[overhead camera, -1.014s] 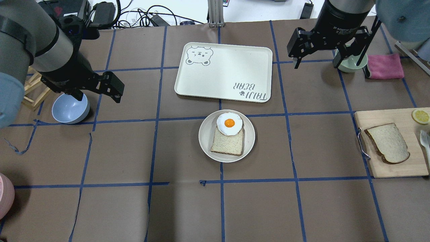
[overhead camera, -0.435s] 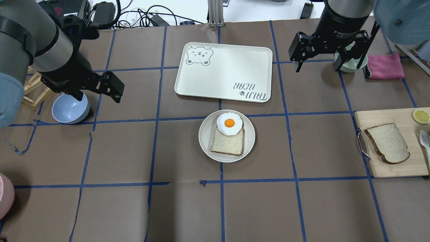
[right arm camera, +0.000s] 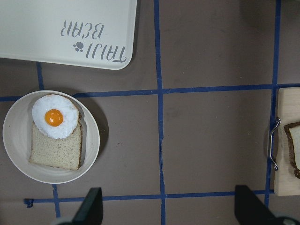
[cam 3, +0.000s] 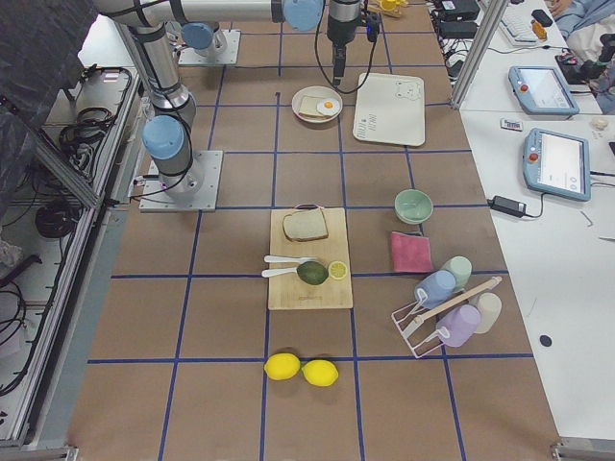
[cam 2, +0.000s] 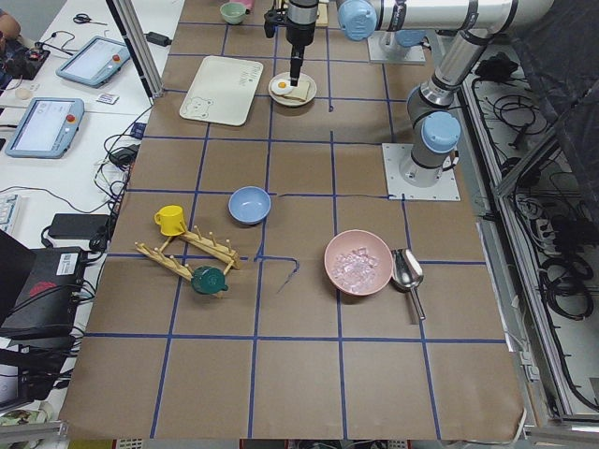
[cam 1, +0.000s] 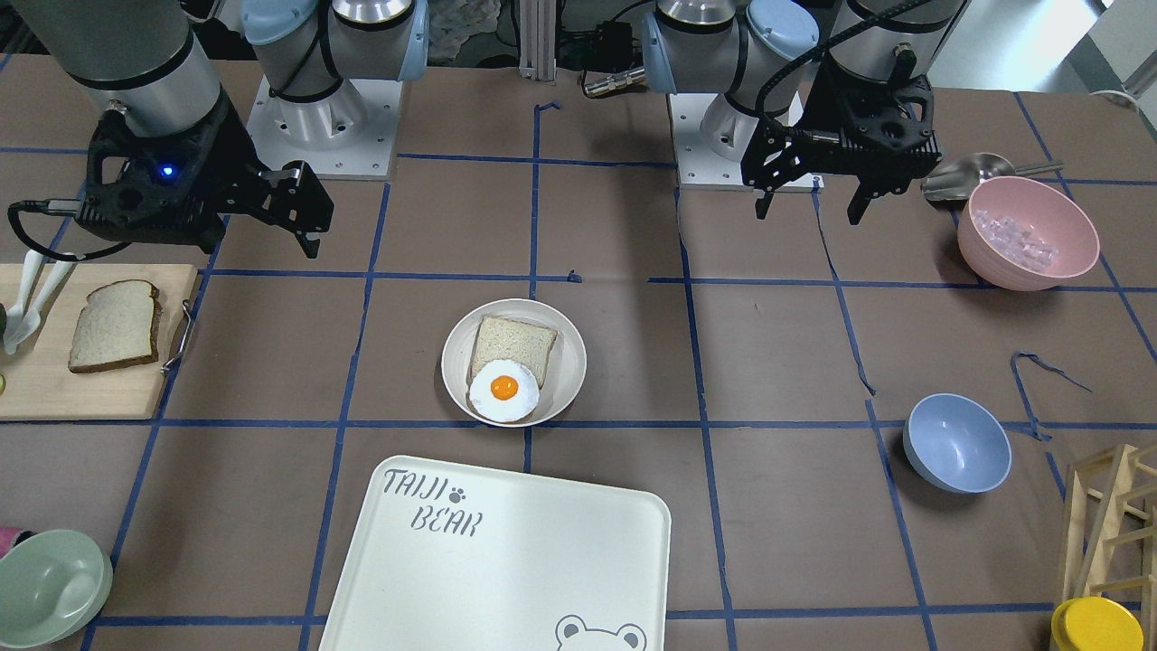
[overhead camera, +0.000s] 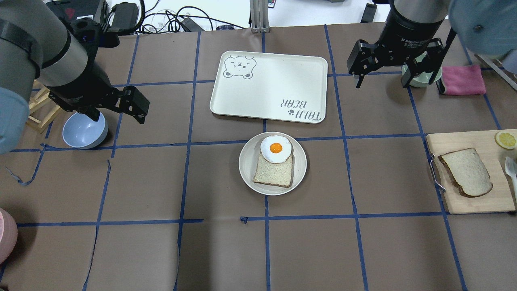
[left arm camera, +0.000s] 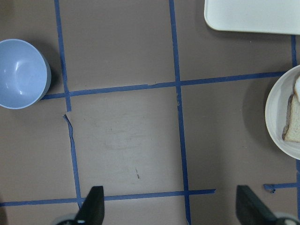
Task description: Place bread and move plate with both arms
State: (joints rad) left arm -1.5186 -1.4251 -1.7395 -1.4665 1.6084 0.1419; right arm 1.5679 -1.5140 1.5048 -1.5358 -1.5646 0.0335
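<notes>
The bread (overhead camera: 465,171), with a dark crust, lies on a wooden board (overhead camera: 472,202) at the right; it also shows in the front view (cam 1: 115,325). The white plate (overhead camera: 246,165) sits mid-table and holds a squarish slice (overhead camera: 274,173) topped by a fried egg (overhead camera: 276,148). My right gripper (overhead camera: 381,81) is open and empty. It hangs high over the table's far right, well away from the bread. My left gripper (overhead camera: 117,115) is open and empty, raised by the blue bowl, left of the plate. The wrist views show both pairs of fingertips spread wide.
The cream "TAIJI BEAR" tray (overhead camera: 268,87) lies behind the plate. A blue bowl (overhead camera: 85,130) is off to the side of my left arm. A pale green bowl (overhead camera: 422,76) and a pink cloth (overhead camera: 462,79) are at the far right. A pink bowl (cam 1: 1028,232) is near the left base.
My right gripper has turned a little at the wrist and shifted slightly, still open. The left arm, bread and plate have not moved.
</notes>
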